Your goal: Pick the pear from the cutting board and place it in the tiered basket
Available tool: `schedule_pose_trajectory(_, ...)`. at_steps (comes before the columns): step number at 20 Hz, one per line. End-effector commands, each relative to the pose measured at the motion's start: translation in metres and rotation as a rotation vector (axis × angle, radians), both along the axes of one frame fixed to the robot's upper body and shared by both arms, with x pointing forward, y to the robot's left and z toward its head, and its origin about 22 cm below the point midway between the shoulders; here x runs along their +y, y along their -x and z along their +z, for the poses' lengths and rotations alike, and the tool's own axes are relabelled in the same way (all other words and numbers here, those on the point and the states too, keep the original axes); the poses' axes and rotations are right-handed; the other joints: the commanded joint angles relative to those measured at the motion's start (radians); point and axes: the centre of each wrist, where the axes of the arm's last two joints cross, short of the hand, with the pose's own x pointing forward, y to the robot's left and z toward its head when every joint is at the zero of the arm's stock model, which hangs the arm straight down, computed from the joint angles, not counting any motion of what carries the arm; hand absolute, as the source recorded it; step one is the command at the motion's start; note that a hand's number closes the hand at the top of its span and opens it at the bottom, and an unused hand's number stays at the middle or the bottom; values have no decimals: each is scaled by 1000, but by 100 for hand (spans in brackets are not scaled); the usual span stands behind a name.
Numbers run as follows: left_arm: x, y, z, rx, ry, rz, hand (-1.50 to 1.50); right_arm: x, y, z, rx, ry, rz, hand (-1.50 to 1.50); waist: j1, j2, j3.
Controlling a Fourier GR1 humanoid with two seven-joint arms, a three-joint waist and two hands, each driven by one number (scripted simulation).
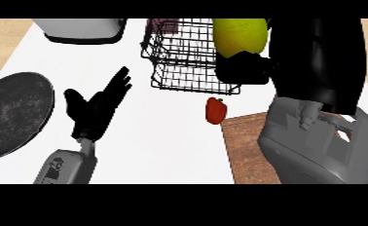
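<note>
- The pear (241, 36), yellow-green, sits high in the view at the upper right, off the cutting board (244, 147) and carried in the air, its rounded bulk over the right edge of the tiered basket (188, 57).
- The right hand (248, 66) is the one on it: black fingers curl up round the pear's lower part from beneath, hiding its base, so where the stem end lies cannot be told.
- The pear's long axis seems to run roughly up and down the view, leaning a little, with the broad part showing above the hand.
- The relation that matters: the basket's open wire tiers lie to the left of the pear and slightly below it. In my judgement the coming move is a short carry leftward over the rim, then a lowering before the fingers let go.
- The right forearm (309, 137) crosses the board and blocks most of the view there.
- A small red pepper (215, 110) lies on the counter (144, 137) just below the basket, near the board's corner, apart from the carrying hand.
- The left hand (97, 103) rests at the view's left with fingers straight and spread, holding nothing, well apart from the pear and farther from the basket than the right.
- A dark round pan (22, 110) lies at the far left edge, beside that hand.
</note>
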Motion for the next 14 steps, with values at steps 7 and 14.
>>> schedule_pose_trajectory(7, -19, 1, 6, -10, 4, -8, 0, 18, -93, -10, 47, -141, -68, 150, 0, 4, 2)
schedule_pose_trajectory(14, -2, -5, 9, -16, 8, -27, 0, 43, -142, -35, 60, -184, -76, 150, 23, 11, 1)
